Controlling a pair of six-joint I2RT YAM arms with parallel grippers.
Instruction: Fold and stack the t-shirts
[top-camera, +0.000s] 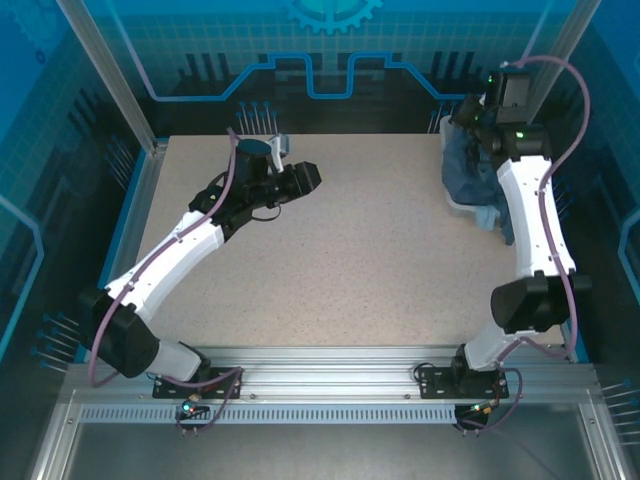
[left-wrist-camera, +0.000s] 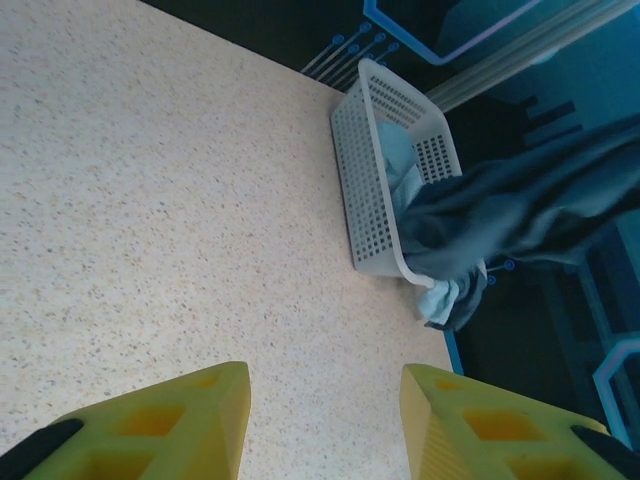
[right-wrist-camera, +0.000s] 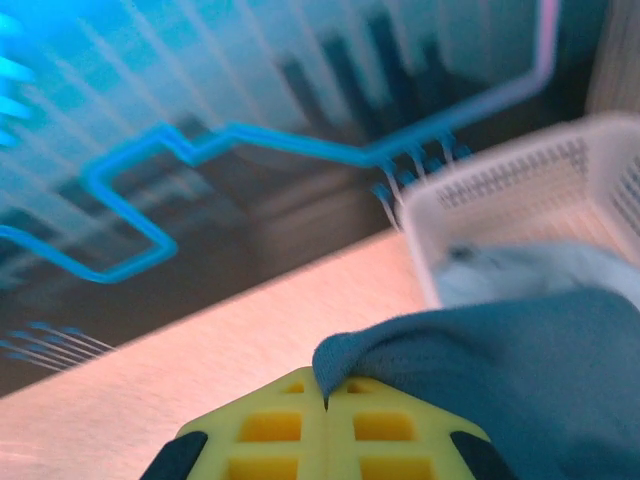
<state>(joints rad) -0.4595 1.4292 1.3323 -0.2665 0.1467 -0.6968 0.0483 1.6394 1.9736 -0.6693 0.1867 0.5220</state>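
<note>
Where both arms are being viewed from above, one dark shirt (top-camera: 472, 170) is being held over the basket (top-camera: 462, 207) at the far right of the table (top-camera: 350, 260) by the right gripper (top-camera: 468, 112). At the left wrist, the left gripper (left-wrist-camera: 325, 420) is being shown spread and empty, and one pale shirt (left-wrist-camera: 400, 165) is being seen bunched inside the white lattice. At the right wrist, soft dark cloth is being pinched between closed yellow pads (right-wrist-camera: 270, 425).

Overhead view from above and behind, whole table (top-camera: 380, 270); two low, close wrist views, white basket (left-wrist-camera: 365, 190) common to both.
</note>
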